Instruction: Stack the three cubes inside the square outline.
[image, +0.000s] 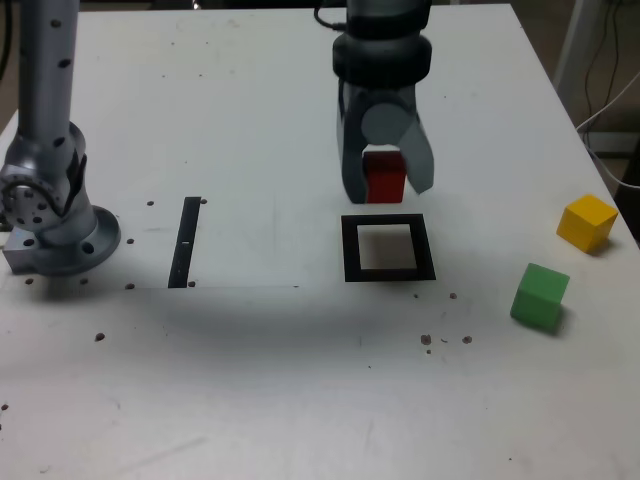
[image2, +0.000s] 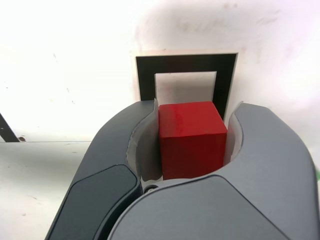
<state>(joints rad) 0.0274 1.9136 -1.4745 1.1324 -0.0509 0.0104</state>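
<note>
My gripper (image: 386, 186) is shut on the red cube (image: 384, 178), holding it in the air just behind the square outline (image: 388, 248) in the exterior view. In the wrist view the red cube (image2: 191, 137) sits between both grey jaws of the gripper (image2: 192, 125), with the square outline (image2: 186, 65) on the table beyond it. The yellow cube (image: 587, 222) and the green cube (image: 540, 296) lie on the table at the exterior view's right, well away from the gripper.
A straight black tape strip (image: 186, 241) lies at the exterior view's left of the outline. The arm's grey base (image: 48, 215) stands at the far left. The white table's right edge runs close to the yellow cube. Small dark specks dot the tabletop.
</note>
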